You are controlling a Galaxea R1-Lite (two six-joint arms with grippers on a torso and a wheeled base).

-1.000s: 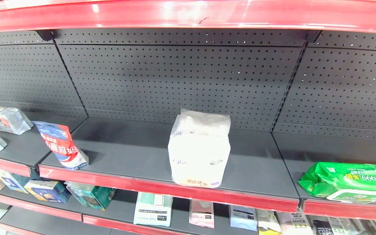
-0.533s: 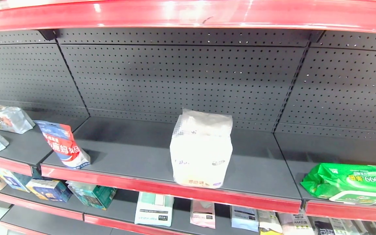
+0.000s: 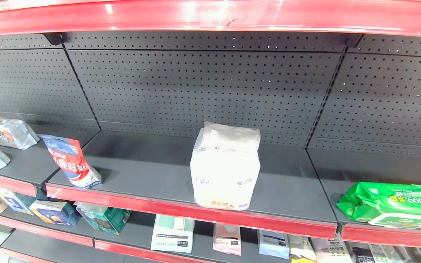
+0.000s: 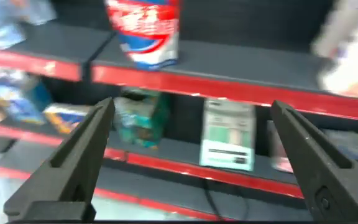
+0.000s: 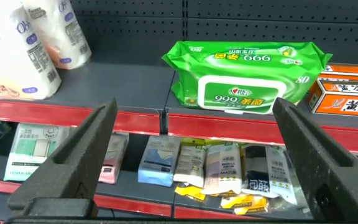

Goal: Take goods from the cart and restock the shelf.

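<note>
Change: across the last second the whole head view slid slightly to one side and then settled. That was the camera shifting, not the goods.
Goods: none has moved on the shelf [image 3: 148, 171] in that time. Each pack keeps its place and its lean.
Tissue pack [image 3: 226, 166]: upright in the middle bay, close to the red front lip, with bare shelf on both sides.
Pouch [image 3: 72, 162]: at 9 o'clock from the tissue pack and well apart from it, leaning at the bay's end near the lip.
Wipes [image 3: 391, 204]: at about 4 o'clock from the tissue pack, lying flat in the next bay near the lip.
Boxes [image 5: 347, 93]: orange, just beside the wipes on the side away from the tissue pack.
Left pincer [image 4: 192, 106]: spread wide and holding nothing. It faces the shelf front below the pouch.
Right pincer [image 5: 194, 102]: also spread wide and empty. It faces the lip between the tissue pack and the wipes.
Lower shelf [image 3: 137, 223]: carries a row of small packs at 6 o'clock from the middle bay.
Meaning: with both pincers empty and the tissue pack standing free, one placement looks finished and no new one has begun.
Next: probably a return to the cart for another item — the middle bay has room at 9 and 3 o'clock of the tissue pack.
</note>
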